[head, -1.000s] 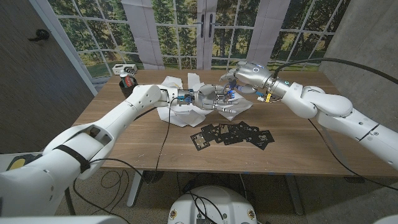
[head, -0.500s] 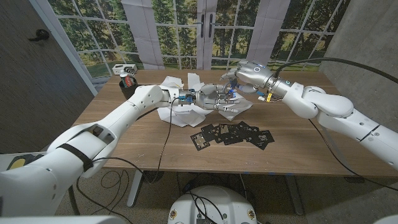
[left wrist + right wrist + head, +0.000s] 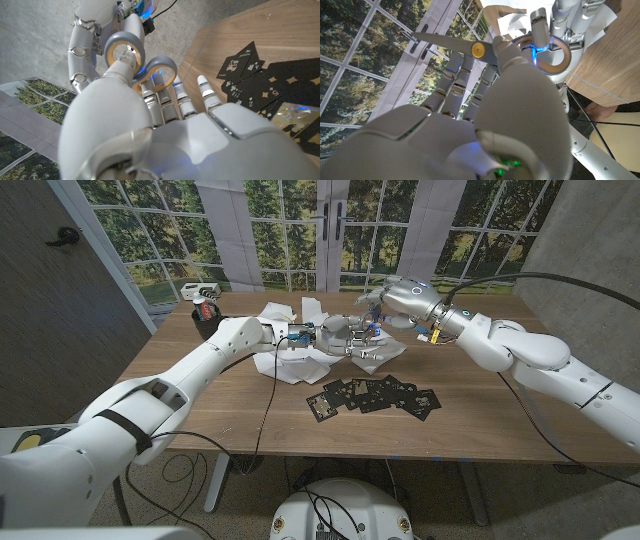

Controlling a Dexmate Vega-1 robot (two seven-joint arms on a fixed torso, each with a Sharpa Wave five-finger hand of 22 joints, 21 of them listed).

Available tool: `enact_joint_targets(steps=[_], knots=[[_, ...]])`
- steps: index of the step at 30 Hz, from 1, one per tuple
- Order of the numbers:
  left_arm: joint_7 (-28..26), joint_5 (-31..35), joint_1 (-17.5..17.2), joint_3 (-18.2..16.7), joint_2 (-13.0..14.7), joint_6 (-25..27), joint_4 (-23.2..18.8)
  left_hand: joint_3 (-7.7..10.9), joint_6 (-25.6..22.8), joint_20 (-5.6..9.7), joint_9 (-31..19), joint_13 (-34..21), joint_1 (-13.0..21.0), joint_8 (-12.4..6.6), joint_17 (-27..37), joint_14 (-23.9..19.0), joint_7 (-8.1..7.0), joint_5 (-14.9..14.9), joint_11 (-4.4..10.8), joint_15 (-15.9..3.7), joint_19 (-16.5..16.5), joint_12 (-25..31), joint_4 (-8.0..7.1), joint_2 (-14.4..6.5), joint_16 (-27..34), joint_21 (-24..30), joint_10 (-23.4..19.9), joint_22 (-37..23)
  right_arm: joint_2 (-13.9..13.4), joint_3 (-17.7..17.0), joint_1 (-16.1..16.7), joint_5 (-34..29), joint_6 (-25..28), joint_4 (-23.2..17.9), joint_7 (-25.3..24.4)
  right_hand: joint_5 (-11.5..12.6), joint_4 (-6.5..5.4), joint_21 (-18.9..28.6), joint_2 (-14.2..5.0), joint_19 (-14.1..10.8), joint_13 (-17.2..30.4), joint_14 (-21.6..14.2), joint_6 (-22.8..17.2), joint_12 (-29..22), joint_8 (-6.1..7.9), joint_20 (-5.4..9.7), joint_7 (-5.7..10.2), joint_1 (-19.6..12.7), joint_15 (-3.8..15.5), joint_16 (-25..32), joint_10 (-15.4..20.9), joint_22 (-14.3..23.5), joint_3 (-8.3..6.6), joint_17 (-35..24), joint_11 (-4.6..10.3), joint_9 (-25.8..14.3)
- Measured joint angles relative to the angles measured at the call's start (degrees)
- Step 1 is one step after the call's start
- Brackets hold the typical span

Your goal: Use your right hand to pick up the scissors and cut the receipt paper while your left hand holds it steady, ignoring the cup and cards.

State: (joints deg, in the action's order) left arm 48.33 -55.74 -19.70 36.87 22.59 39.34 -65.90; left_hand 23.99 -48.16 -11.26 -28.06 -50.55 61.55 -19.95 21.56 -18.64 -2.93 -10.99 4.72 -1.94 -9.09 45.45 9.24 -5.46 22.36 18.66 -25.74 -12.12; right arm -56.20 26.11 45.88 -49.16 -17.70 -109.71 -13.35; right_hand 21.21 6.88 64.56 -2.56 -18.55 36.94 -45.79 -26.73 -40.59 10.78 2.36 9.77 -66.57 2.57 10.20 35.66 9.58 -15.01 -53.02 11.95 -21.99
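Grey scissors with yellow-lined handle rings hang above the table's far middle, between both hands. My left hand holds them by the handles, with its thumb and fingers at the rings. My right hand grips them near the yellow pivot, and the blades stick out past its fingers. The white receipt paper lies crumpled on the table under and around my left hand. More of the paper shows beyond the scissors.
Black playing cards lie spread on the wood in front of the hands, also seen as cards. A red and black cup stands at the far left corner. A white box sits behind it. Windows back the table.
My right hand has shifted slightly up and turned over the scissors. The left hand and the paper have stayed about where they were.
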Motion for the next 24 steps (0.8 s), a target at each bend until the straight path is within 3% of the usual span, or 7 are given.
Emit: enact_joint_targets(steps=[7, 10, 11, 13, 15, 17, 24], knots=[[0.2, 0.3, 0.0, -0.3, 0.0, -0.5, 0.1, 0.0, -0.1, 0.0, -0.5, 0.0, 0.0, -0.4, 0.0, -0.3, -0.15, 0.0, -0.22, -0.32, 0.0, 0.9, 0.0, 0.0, 0.0, 0.0, -0.2, 0.0, -0.2, -0.6, 0.6, 0.4, 0.5, 0.0, -0.5, -2.2, -0.37, -1.0, -1.2, -0.6, -1.6, 0.0, -0.4, 0.3, 0.0, 0.01, -1.19, 7.3, 0.02, 1.1, 1.2, 0.0, -0.37, 1.1, -1.23, 0.6], [0.2, 0.3, 0.0, -0.5, 0.0, -0.7, 0.1, -0.08, -0.1, 0.0, -0.7, -0.2, 0.0, -0.4, 0.0, -0.3, -0.16, 0.0, -0.24, -0.32, 0.0, 0.9, -0.08, 0.0, 0.0, 0.2, -0.2, 0.0, -0.4, -1.0, 1.1, 0.7, 1.1, -0.1, -0.9, -3.2, -3.51, -1.6, -0.68, -1.2, -2.1, 0.0, -0.3, 0.3, 0.0, 0.01, -1.32, 9.1, 0.03, 1.4, 1.0, 0.0, 3.0, 1.2, -1.45, 0.8], [0.2, 0.3, -0.1, -0.6, 0.0, -0.7, 0.1, -0.09, -0.1, 0.0, -0.8, -0.2, 0.0, -0.4, 0.0, -0.3, -0.16, 0.0, -0.24, -0.31, 0.0, 0.9, -0.08, 0.0, 0.0, 0.2, -0.2, 0.0, -0.4, -1.0, 1.1, 0.8, 1.3, -0.1, -0.9, -3.7, -3.52, -1.8, -0.81, -1.2, -2.3, 0.0, 0.0, 0.3, 0.0, 0.0, -1.54, 10.2, 0.04, 1.4, 1.2, 0.0, 3.01, 1.6, -1.66, 1.0], [0.2, 0.3, -0.3, -0.9, -0.1, -0.7, -0.2, -0.09, -0.1, 0.0, -1.0, -0.1, -0.2, -0.4, 0.0, -0.3, -0.17, 0.0, -0.24, -0.32, 0.0, 0.9, -0.08, -0.2, 0.0, 0.2, -0.2, 0.0, -0.4, -1.2, 1.4, 1.1, 1.9, -0.2, -1.1, -4.5, -5.09, -2.2, -0.8, -1.6, -2.5, -0.9, 0.3, 0.3, 0.0, 0.06, -1.82, 11.8, 0.87, 1.3, 1.4, 0.0, 4.58, 2.0, -2.28, 1.1], [-0.1, 0.2, -0.5, -1.1, -0.1, -0.7, -0.5, -0.1, -0.1, 0.0, -0.9, 0.1, -0.2, -0.39, 0.0, -0.3, -0.18, 0.0, -0.25, -0.31, 0.0, 0.9, -0.09, -0.2, 0.0, 0.2, -0.2, 0.0, -0.5, -1.5, 1.9, 1.6, 2.4, -0.4, -1.2, -5.2, -5.88, -2.5, -0.98, -1.9, -2.8, -0.8, 0.6, 0.3, 0.0, 0.18, -2.15, 13.4, 0.97, 1.2, 1.3, 0.0, 4.97, 2.3, -2.37, 1.3], [-0.5, -0.1, -0.6, -1.2, -0.1, -0.8, -0.6, -0.17, -0.1, 0.0, -0.8, 0.2, -0.2, -0.36, 0.0, -0.4, -0.18, 0.0, -0.25, -0.44, 0.0, 0.9, -0.16, -0.2, 0.0, 0.2, -0.2, 0.0, -0.7, -2.1, 2.7, 1.9, 2.7, -0.7, -1.4, -5.5, -6.21, -2.7, -0.99, -1.9, -2.9, -1.9, 0.6, 0.0, 0.0, 0.09, -2.21, 14.2, 2.09, 1.1, 1.5, 0.0, 5.19, 2.5, -2.57, 1.3], [-0.6, -0.3, -0.6, -1.2, -0.2, -1.0, -0.6, -0.24, 0.0, 0.0, -0.7, 0.2, -0.2, -0.17, 0.0, -0.6, -0.25, 0.0, -0.35, -0.62, 0.0, 0.9, -0.23, -0.2, 0.0, 0.2, -0.3, 0.0, -1.0, -3.2, 4.0, 2.7, 4.4, -1.2, -2.3, -6.6, -6.5, -3.6, -0.97, -1.9, -3.2, -2.8, 0.9, -0.2, 0.0, 0.09, -2.52, 14.6, 3.0, 1.1, 1.2, 0.0, 5.2, 3.0, -2.87, 1.6]])
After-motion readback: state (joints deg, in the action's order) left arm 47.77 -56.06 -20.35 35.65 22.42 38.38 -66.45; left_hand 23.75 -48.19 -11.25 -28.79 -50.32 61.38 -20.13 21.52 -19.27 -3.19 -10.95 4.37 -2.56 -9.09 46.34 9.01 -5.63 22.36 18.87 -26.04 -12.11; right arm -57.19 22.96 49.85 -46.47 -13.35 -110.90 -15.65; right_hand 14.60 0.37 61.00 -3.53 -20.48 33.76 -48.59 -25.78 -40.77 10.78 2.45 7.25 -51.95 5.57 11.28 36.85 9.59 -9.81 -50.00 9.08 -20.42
